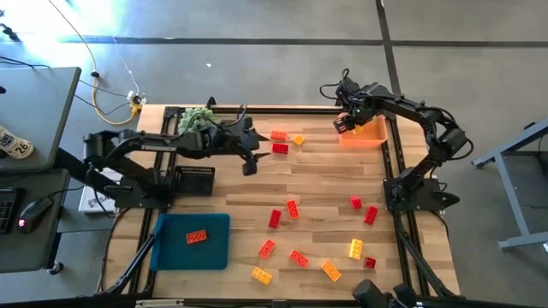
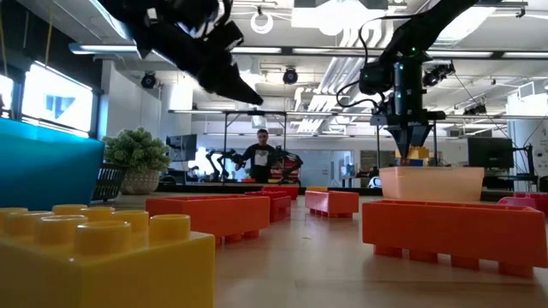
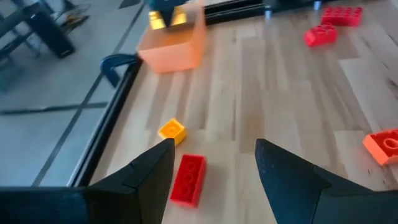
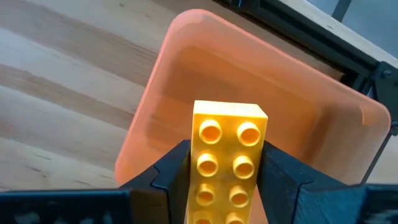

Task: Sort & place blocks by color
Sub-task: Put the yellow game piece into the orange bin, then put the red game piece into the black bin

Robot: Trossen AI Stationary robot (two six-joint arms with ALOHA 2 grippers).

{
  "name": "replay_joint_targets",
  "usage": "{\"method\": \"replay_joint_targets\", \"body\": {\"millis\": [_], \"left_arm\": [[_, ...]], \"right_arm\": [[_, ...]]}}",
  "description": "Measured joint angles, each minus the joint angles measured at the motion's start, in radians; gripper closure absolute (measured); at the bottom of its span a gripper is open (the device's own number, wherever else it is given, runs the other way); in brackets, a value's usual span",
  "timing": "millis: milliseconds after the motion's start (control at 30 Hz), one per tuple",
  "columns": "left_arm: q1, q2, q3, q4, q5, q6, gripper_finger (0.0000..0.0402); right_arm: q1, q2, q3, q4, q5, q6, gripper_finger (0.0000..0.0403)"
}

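One yellow block [image 4: 227, 155] sits gripped in the right hand [image 4: 227, 180] above the orange tray [image 4: 186, 81].

Glossy plastic blocks [image 1: 292, 209] on a smooth, matt wooden table [image 1: 325, 180].

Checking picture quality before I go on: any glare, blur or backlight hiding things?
High view: glare washes the floor at top left; the wooden table reads clearly. Low view: the near yellow studded plastic brick is blurred; ceiling lights leave the arms dark. Left wrist view: the orange plastic bin is soft. Right wrist view: sharp on the held yellow brick.
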Motion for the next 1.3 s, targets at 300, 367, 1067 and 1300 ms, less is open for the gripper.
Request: {"method": "replay_joint_targets", "body": {"millis": [300,367,1067,1300], "left_arm": [[0.016,0.152,0.123,0.017,0.0,0.043,0.0188],[0.025,0.187,0.163,0.006,-0.001,0.052,0.0188],[0.122,0.353,0.344,-0.189,0.023,0.113,0.0188],[0.146,0.353,0.416,-0.257,0.044,0.114,0.0188]], "right_arm": [[0.0,0.0,0.0,0.008,0.061,-0.032,0.0237],[0.001,0.0,0.0,0.015,0.071,-0.031,0.0221],[0.002,0.0,0.0,0.087,0.086,-0.025,0.0202],[0.002,0.0,0.0,0.089,0.086,-0.025,0.0201]]}}
